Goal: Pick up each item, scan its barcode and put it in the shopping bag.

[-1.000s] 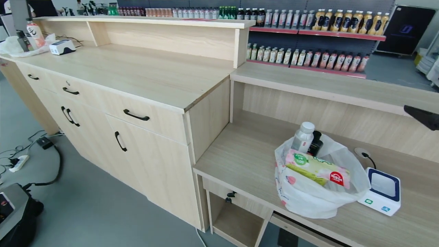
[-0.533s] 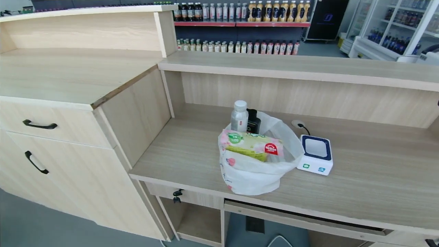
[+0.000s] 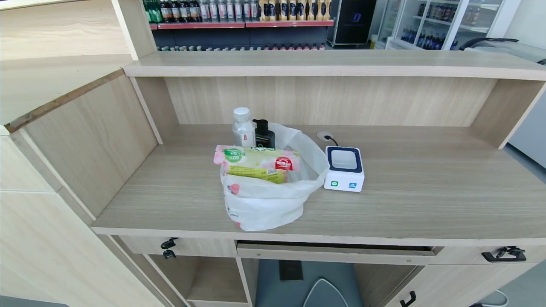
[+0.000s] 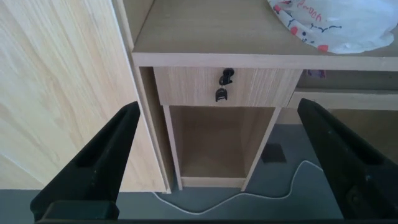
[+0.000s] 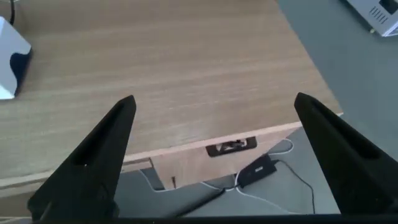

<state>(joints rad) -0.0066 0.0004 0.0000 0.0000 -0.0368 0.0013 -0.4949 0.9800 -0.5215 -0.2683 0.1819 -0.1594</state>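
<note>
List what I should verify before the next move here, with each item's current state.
1. Left tool open, empty: ok.
2. Right tool open, empty: ok.
3. Shopping bag upright on the desk, mouth open: ok.
4. Scanner face unobstructed, beside the bag: ok.
5. Packet down inside the bag: not ok; it lies across the mouth.
6. Clear bottle and dark bottle bagged or standing behind it: cannot tell.

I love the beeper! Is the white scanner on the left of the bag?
No, the white scanner sits at the shopping bag's right side on the counter.
</note>
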